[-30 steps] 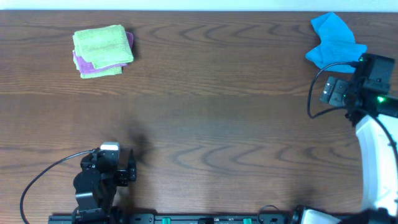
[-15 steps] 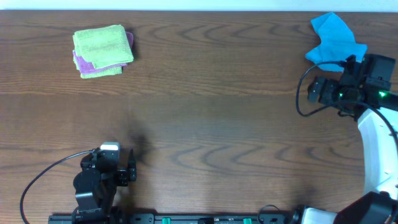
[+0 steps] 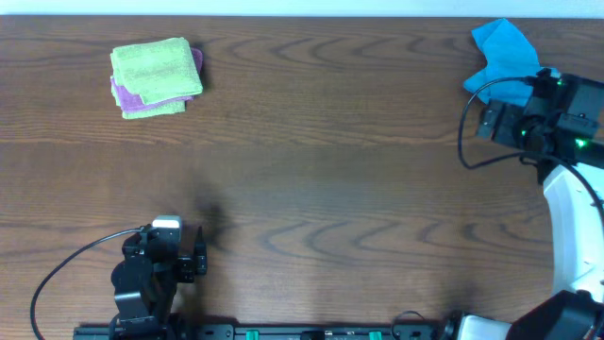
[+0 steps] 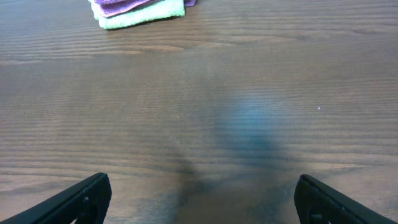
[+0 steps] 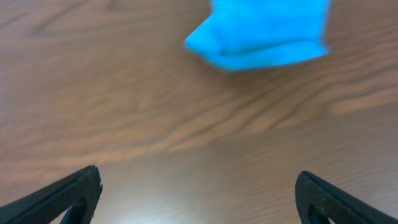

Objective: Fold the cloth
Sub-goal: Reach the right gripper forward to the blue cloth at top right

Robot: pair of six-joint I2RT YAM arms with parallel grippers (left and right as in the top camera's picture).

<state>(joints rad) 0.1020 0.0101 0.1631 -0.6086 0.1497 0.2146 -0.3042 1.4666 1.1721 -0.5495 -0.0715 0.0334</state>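
Left arm, lower left: black jointed arm (image 3: 142, 279), silver-white block (image 3: 166, 225) on top, thin black cable (image 3: 45, 281).
Right arm, right edge: smooth white arm link (image 3: 571, 217), black wrist housing (image 3: 543, 118), green lights (image 3: 578, 144).
Fingertips, lower corners: black wedge-shaped left fingertips (image 4: 81, 199) and right fingertips (image 5: 68, 193).

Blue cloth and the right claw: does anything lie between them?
No. In the right wrist view, only bare wooden table shows between the open right gripper and the blue cloth.
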